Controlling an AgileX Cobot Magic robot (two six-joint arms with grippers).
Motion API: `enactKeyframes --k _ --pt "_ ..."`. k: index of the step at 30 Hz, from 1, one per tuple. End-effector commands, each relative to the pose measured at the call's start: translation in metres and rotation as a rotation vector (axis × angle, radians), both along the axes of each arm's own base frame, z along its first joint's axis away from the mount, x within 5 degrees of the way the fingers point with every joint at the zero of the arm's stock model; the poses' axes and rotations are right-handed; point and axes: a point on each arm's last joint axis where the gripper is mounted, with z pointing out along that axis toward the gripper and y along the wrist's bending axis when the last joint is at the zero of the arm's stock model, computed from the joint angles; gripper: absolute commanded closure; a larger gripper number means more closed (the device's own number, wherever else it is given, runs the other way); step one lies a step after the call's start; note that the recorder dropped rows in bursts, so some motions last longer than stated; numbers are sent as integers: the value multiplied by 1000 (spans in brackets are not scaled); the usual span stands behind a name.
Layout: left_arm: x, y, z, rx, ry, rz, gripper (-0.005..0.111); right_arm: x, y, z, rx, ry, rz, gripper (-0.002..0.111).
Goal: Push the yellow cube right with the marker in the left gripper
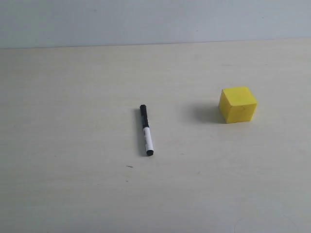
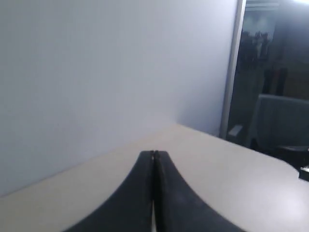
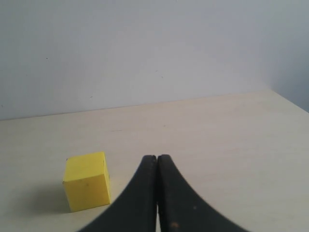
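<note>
The marker (image 1: 146, 130) lies flat on the pale table, black cap toward the back, white barrel toward the front; nothing holds it. To its right, well apart from it, sits the yellow cube (image 1: 237, 104), which the right wrist view also catches (image 3: 87, 181). Neither arm appears in the exterior view. My left gripper (image 2: 154, 153) is shut with nothing between its dark jaws, facing a wall and the table's edge. My right gripper (image 3: 157, 157) is shut and empty as well, with the cube off to one side of its tips.
The pale tabletop (image 1: 73, 194) runs back to a white wall (image 1: 146, 19). In the left wrist view a metal post (image 2: 231, 72) and dark furniture (image 2: 275, 96) stand beyond the table's edge.
</note>
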Motion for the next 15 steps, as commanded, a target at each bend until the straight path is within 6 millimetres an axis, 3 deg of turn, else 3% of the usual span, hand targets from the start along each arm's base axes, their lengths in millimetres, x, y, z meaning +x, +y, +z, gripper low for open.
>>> enactKeyframes --k 1,7,15 --pt "-12 27 3 -103 -59 11 107 0 0 -1 -5 -7 -8 108" --pt "-22 47 4 -190 -99 11 107 0 0 -1 -5 -7 -8 108" --pt "-24 52 4 -208 -108 11 107 0 0 -1 -5 -7 -8 108"
